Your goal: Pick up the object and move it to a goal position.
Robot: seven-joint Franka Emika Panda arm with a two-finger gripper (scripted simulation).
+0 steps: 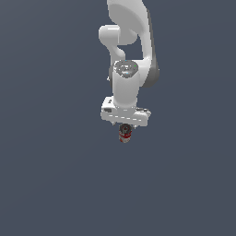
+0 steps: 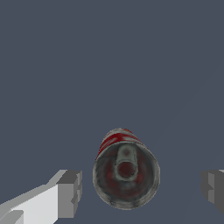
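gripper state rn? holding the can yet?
Gripper: open, not holding; the can sits between the fingers with a gap on each side.

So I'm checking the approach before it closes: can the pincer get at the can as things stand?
Probably yes. The can stands upright between the pincer's open fingers, with a gap on each side and nothing else near it.

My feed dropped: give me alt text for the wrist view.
A red-and-white can seen end-on, dark metallic top facing the camera, sits between the two grey fingers of the open pincer, touching neither. Behind it is plain dark grey.
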